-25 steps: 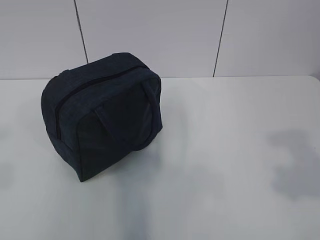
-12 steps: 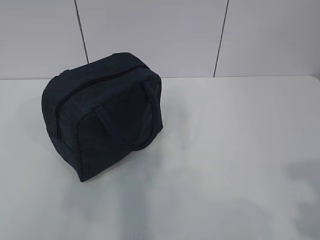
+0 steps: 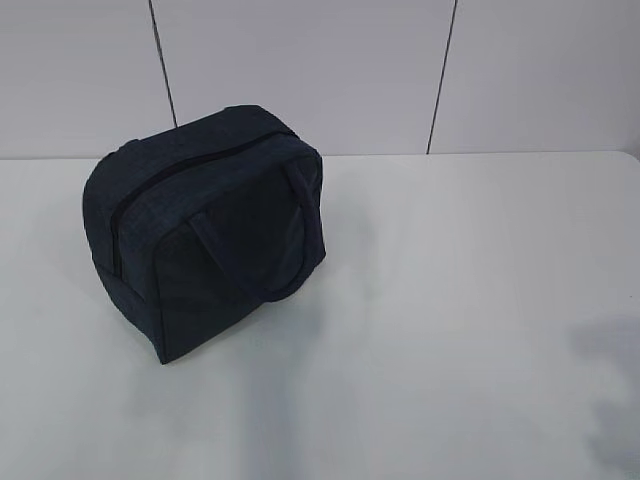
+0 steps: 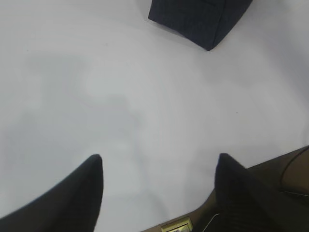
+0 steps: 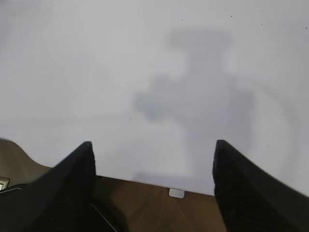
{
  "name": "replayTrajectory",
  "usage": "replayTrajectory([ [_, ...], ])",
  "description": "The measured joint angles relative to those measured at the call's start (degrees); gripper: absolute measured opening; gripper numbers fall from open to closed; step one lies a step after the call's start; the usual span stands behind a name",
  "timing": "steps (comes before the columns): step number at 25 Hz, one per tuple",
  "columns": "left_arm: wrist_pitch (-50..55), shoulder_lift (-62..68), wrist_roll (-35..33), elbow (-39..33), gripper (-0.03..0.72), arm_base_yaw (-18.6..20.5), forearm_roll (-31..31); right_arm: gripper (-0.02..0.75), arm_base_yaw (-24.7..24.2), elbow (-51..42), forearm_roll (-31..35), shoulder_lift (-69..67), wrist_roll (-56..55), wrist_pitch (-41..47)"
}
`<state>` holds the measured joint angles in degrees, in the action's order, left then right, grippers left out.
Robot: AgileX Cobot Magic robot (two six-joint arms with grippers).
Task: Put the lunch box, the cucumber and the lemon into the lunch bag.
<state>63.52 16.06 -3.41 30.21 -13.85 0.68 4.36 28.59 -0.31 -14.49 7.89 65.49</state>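
The lunch bag [image 3: 205, 230] sits zipped at table's [image 3: 450, 300] left; both tools [image 4: 159, 166] [image 5: 152, 154] spread, empty-jawed.

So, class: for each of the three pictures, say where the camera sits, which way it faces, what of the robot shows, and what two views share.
Exterior view: above the table's near side, slanting down at the closed lunch bag on the white table; no robot part shows.
Left wrist view: on the left arm, facing down past the open left gripper; a bag corner shows.
Right wrist view: on the right arm, facing down past the open right gripper at bare table.
Shared: exterior and left wrist both show the bag.
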Motion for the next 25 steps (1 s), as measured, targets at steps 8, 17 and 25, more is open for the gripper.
replayTrajectory([
  [8, 0.0, 0.0, 0.0, 0.0, 0.52, 0.0, 0.0, 0.576, 0.0, 0.0, 0.0, 0.0, 0.0, 0.0],
  [17, -0.1, -4.0, 0.0, 0.0, 0.494, 6.2, 0.3, 0.576, 0.0, 0.0, -0.1, 4.2, 0.0, 0.0],
  [25, -0.1, -13.0, 0.0, 0.0, 0.486, 15.2, 0.3, 0.576, 0.0, 0.0, -0.1, 13.6, 0.0, 0.0],
])
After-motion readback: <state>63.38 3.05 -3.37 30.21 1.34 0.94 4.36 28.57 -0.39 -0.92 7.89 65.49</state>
